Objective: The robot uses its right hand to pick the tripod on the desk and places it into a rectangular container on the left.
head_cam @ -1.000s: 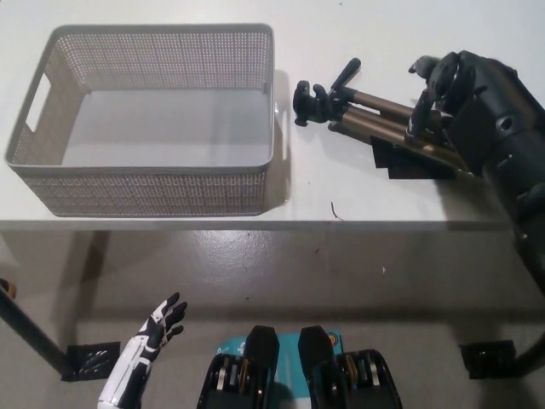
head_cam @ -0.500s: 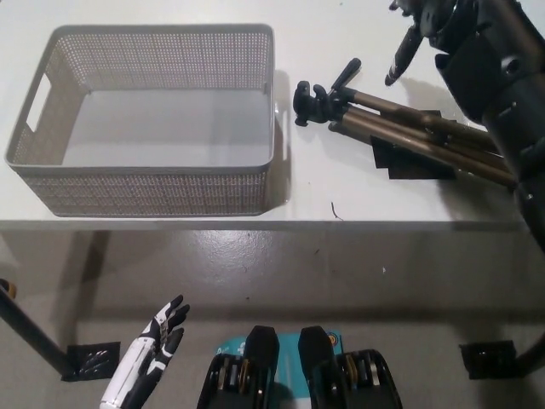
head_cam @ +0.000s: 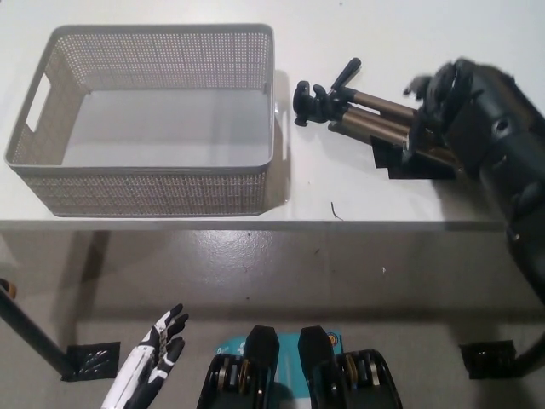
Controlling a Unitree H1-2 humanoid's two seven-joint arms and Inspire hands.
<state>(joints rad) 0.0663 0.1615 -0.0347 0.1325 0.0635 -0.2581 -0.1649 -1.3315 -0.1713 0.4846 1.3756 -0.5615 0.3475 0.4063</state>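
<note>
The tripod (head_cam: 362,115) lies folded on the white desk (head_cam: 358,34), its black head pointing left toward the basket and its bronze legs running to the right. My black right hand (head_cam: 447,98) is open above the legs' right part, covering them from view there; it is not gripping them. The grey mesh rectangular basket (head_cam: 162,175) stands on the desk's left with nothing inside. My white left hand (head_cam: 157,362) hangs low at the bottom left, below the desk edge, fingers apart and holding nothing.
A small dark scrap (head_cam: 336,210) lies near the desk's front edge, below the tripod. Below the desk's front edge is grey floor with a black desk foot (head_cam: 487,358) at the right.
Half a second ago my right hand was raised toward the back of the desk; it has now come back above the tripod legs. The tripod and basket have not moved.
</note>
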